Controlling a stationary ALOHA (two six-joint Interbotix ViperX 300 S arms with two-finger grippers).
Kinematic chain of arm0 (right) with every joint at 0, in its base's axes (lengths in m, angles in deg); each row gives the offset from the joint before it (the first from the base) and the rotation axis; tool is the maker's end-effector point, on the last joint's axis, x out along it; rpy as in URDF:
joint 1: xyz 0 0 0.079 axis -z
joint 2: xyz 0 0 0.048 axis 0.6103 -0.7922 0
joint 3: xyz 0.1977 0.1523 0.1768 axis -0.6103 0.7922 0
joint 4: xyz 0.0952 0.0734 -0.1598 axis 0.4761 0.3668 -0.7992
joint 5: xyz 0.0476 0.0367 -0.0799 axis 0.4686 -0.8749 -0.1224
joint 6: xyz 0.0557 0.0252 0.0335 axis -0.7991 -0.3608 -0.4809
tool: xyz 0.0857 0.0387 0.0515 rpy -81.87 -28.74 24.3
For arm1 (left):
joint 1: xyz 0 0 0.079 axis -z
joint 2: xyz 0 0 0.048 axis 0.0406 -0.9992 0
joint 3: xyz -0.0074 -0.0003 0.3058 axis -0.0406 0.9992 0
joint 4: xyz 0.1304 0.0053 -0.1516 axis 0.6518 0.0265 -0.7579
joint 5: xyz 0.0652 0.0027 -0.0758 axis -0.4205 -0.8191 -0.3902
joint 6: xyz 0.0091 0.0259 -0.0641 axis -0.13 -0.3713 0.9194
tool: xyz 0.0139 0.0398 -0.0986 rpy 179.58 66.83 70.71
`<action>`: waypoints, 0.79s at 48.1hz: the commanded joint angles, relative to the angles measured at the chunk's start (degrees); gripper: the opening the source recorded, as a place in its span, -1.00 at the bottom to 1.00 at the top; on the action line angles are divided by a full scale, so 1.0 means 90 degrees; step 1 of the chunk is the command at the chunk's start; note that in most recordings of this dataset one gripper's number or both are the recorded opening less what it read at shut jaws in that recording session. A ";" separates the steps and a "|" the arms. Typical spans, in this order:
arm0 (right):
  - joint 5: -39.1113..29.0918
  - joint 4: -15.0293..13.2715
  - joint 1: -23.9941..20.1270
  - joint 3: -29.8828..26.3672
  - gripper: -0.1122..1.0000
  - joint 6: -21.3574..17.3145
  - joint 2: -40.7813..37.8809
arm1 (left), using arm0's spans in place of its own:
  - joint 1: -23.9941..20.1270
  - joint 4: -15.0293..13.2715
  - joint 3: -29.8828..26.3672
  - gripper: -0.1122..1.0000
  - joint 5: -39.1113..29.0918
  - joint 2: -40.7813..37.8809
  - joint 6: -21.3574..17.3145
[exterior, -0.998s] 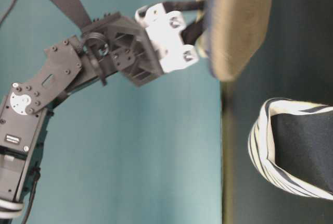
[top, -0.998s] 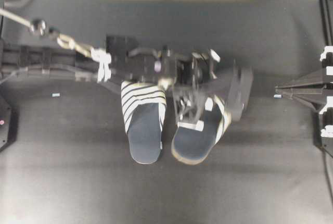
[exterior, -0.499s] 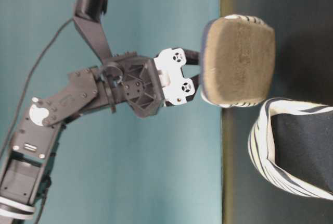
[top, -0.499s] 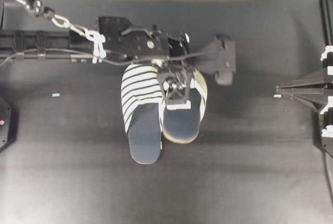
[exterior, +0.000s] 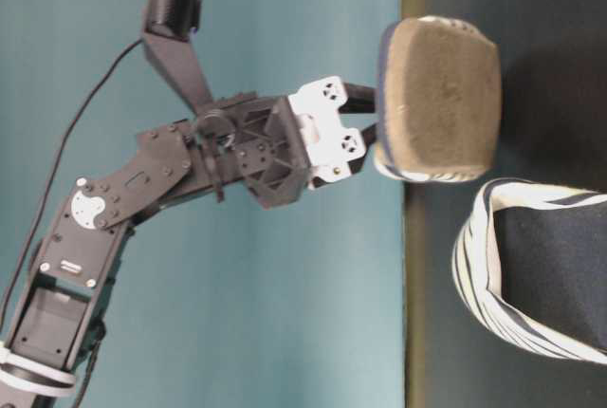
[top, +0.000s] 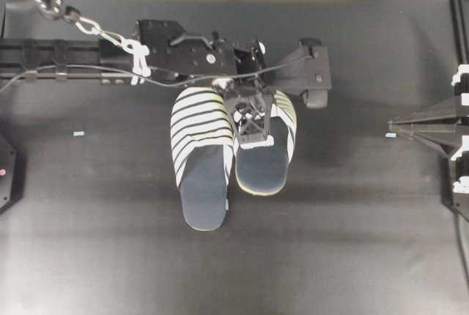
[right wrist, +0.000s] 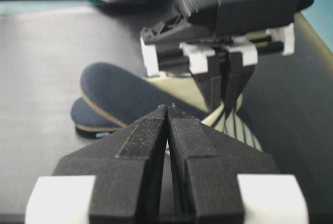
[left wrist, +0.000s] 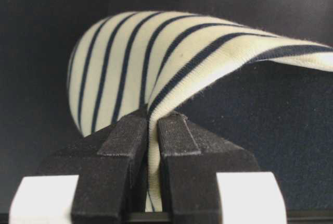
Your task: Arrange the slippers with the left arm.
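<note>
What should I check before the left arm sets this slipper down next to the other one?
1. Grip: left gripper has its jaws shut on the striped upper edge of the held slipper. ok.
2. Held slipper clear of the table: it hangs in the air in the table-level view. ok.
3. Other slipper lying flat, sole down. ok.
4. Both slippers point the same way, toes toward the arm. ok.
5. Gap between the two: from overhead they sit edge to edge; whether they touch, cannot tell.
6. Right gripper shut and parked off to the side, away from the slippers. ok.
</note>
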 commanded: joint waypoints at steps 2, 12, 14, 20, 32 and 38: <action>0.0088 0.0010 -0.0049 -0.0039 -0.78 0.0029 -0.0029 | 0.0088 -0.0010 -0.0029 -0.78 0.0020 0.0000 0.0000; 0.0088 0.0010 -0.0098 -0.0039 -0.78 0.0029 -0.0039 | 0.0107 -0.0010 -0.0020 -0.77 0.0039 -0.0010 0.0000; 0.0088 0.0010 -0.0098 -0.0039 -0.77 0.0029 -0.0029 | 0.0117 -0.0010 -0.0020 -0.77 0.0039 -0.0010 0.0029; 0.0088 0.0010 -0.0107 -0.0039 -0.77 0.0029 -0.0029 | 0.0176 -0.0020 -0.0029 -0.55 0.0068 -0.0010 0.0059; 0.0088 0.0000 -0.0107 -0.0039 -0.78 0.0029 -0.0029 | 0.0293 -0.0068 -0.0020 0.67 0.0098 -0.0020 0.0059; 0.0088 0.0000 -0.0117 -0.0039 -0.77 0.0029 -0.0029 | 0.0352 -0.0068 0.0029 0.75 0.0088 0.0000 0.0020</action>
